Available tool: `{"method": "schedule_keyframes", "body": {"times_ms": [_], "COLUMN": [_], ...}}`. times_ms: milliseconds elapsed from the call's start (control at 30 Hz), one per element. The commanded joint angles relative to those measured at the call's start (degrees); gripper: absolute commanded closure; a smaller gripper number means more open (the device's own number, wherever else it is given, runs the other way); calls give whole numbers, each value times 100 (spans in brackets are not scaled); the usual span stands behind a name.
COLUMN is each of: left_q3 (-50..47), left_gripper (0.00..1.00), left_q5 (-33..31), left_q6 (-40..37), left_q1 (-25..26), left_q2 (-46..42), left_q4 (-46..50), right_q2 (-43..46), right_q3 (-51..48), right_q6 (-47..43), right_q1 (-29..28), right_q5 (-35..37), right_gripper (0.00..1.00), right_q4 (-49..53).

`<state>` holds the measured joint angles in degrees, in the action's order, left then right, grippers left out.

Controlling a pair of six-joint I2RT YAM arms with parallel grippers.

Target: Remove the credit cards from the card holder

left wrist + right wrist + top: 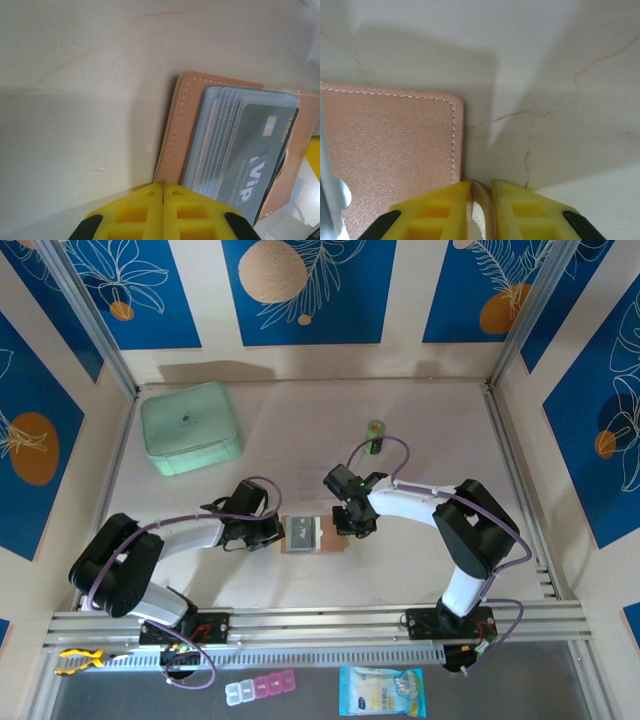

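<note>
Left gripper [163, 187], jaws shut, braces the open card holder [175, 135] on the counter [75, 100] while the right gripper's [481, 186] narrow jaws pinch its flap, likely keeping the card [260, 160] exposed.

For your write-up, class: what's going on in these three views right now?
Two robot arms are working on an open tan wallet lying flat on the table. The left gripper is shut and sits at one edge of the wallet. The right gripper appears to pinch a thin tan strip at the opposite edge. A dark card sits in the clear pocket, so no card seems to be out yet.
</note>
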<state>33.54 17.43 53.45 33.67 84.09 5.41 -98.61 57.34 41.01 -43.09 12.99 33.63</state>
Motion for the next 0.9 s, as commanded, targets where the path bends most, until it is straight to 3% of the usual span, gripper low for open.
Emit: {"method": "schedule_keyframes", "body": {"times_ms": [0,367,867], "left_q3": [-49,-76,-102], "left_gripper": [100,100,100], "left_q5": [-117,-175,-31], "left_q6": [-152,-155,-15], "left_q1": [35,37,41], "left_q2": [221,3,-364], "left_q4": [320,505,408], "right_q2": [-95,609,1443], "right_q3": [-109,-321,-41], "right_q6": [112,110,67], "right_q1": [13,228,423], "right_q5": [122,149,199], "right_gripper": [74,58,57], "right_q4": [104,281,974]}}
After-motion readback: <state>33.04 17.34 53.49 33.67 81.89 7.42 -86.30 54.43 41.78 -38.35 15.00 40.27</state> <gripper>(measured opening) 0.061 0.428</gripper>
